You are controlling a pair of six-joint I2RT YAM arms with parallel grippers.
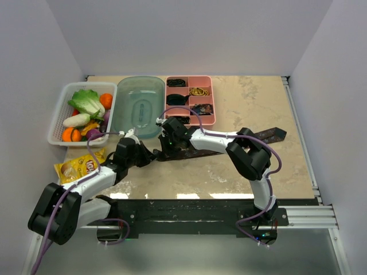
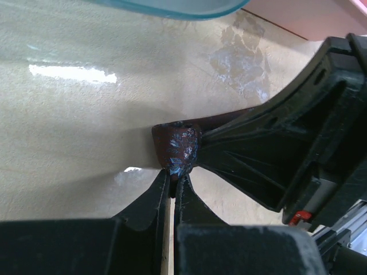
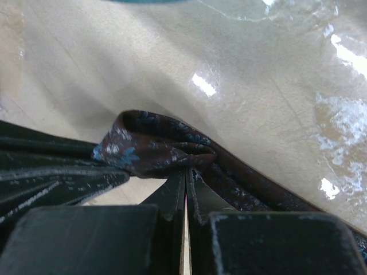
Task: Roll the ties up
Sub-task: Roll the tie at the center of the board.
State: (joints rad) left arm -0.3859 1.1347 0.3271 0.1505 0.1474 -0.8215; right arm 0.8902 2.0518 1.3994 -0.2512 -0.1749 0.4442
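A brown-maroon tie [image 1: 229, 143] with blue speckles lies across the middle of the table, its wide end [image 1: 274, 134] at the right. Its narrow end is bunched into a small curl [image 2: 176, 146] between the two grippers. My left gripper [image 2: 173, 182] is shut on that curl from the left. My right gripper [image 3: 187, 173] is shut on the folded fabric [image 3: 152, 143] from the other side, and the tie's length trails off to the right [image 3: 258, 186]. In the top view the two grippers [image 1: 148, 156] [image 1: 166, 148] meet almost tip to tip. Dark rolled ties [image 1: 176, 99] sit in a pink tray.
The pink compartment tray [image 1: 213, 109] stands at the back centre, a teal plastic tub [image 1: 139, 106] to its left. A white basket [image 1: 59, 117] of toy vegetables is at the far left, with a yellow chips bag [image 1: 79, 167] in front of it.
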